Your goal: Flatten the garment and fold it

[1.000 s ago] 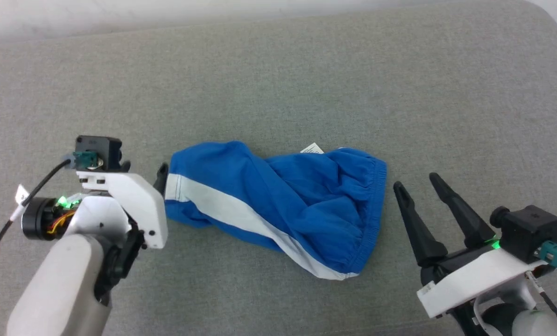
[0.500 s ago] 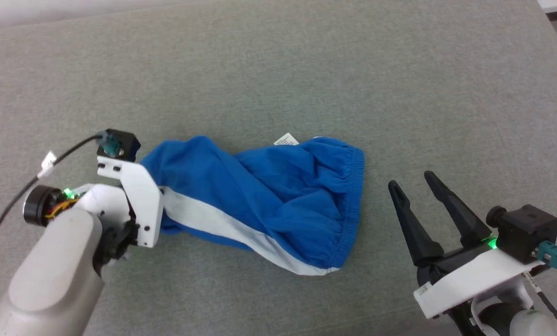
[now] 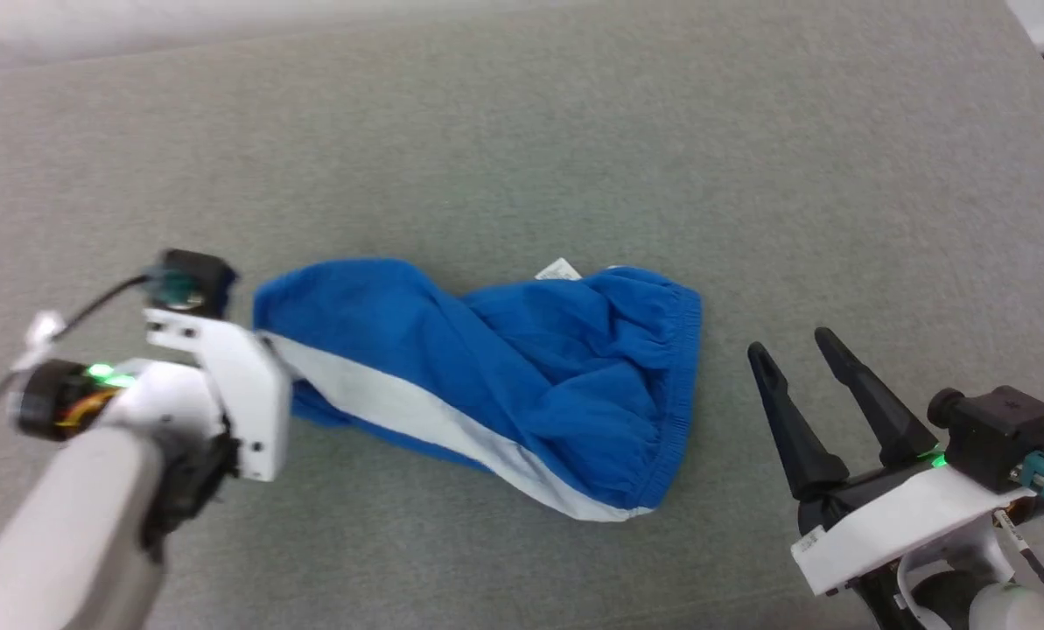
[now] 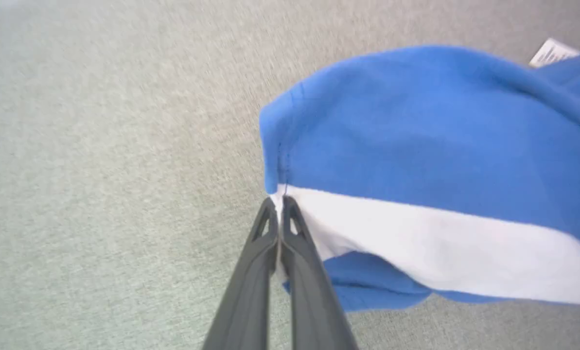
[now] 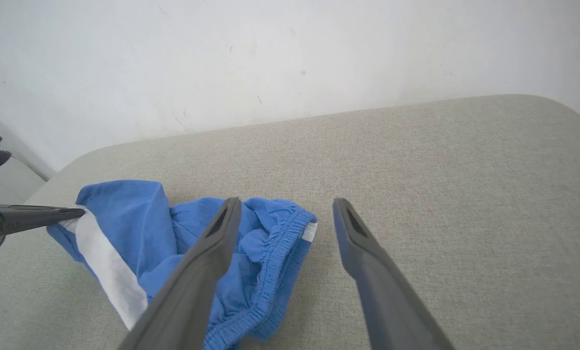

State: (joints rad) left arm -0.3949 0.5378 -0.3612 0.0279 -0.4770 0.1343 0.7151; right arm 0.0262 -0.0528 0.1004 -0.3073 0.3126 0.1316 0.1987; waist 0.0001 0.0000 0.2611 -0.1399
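pinching the leg-end hem of the shorts (image 4: 416, 121), the left gripper (image 4: 279, 201) has both fingers pressed together. the bite sits right where the white stripe (image 4: 416, 243) meets the blue cloth, and a sliver of white fabric shows between the tips. a loose blue fold hangs just under the stripe beside the fingers. whether the gripped end is lifted clear of the cushion (image 3: 522, 131) cannot be told.

right gripper (image 3: 788, 343): fingers spread wide, nothing between them. the tips stand near the gathered waistband (image 3: 683, 385), apart from it, over bare cushion. in the right wrist view one finger overlaps the waistband end, while the gap between the fingers frames part of it and grey fabric.

shorts position: mid-cushion, crumpled, long axis running left to right. the leg end points to the robot's left, the waistband end to its right. the stripe runs on a diagonal from the gripped hem down to the near corner at the waistband side. a small white label (image 3: 558, 269) sticks out at the far edge.

arm pose: the left forearm (image 3: 58, 534) enters from the lower left of the head view, blurred, with the white wrist plate covering the fingers, which point to the right into the hem. the right arm sits at the lower right, fingers pointing up and a little leftward. a white wall (image 5: 270, 58) stands behind the cushion.
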